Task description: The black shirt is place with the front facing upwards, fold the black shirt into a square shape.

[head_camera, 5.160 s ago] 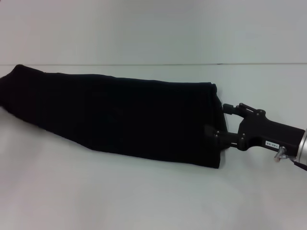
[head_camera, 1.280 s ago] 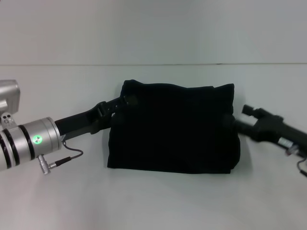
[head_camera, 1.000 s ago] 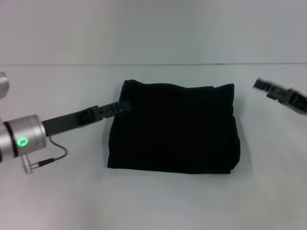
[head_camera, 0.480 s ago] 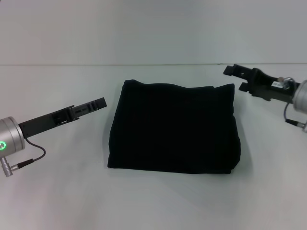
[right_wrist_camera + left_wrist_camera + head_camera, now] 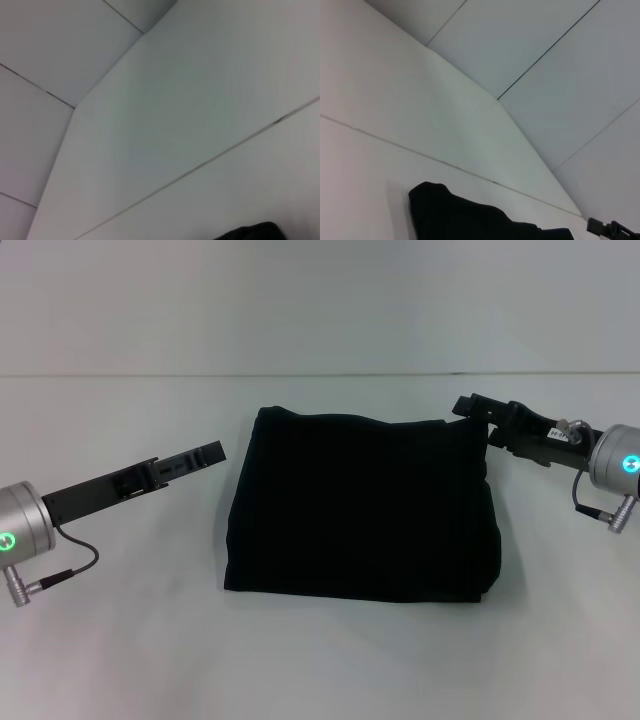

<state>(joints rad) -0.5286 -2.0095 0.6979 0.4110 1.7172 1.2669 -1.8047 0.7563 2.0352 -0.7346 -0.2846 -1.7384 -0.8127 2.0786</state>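
The plain black cloth short-sleeved shirt point(image 5: 362, 508) lies on the white table point(image 5: 320, 660) as a compact, roughly square bundle, midway between the two pincers, its lettering and neck label tucked out of sight. The left pincer point(image 5: 208, 454) hovers just off the shirt's left edge, holding nothing; whether its fingers are parted I cannot tell. The right pincer point(image 5: 478, 415) sits close to the far upper corner of the bundle, closing with its fingers still spread and the cloth's edge between them. Judging by the layout, the folding looks essentially complete; what remains is at most tidying the slightly uneven edges and parking both arms.
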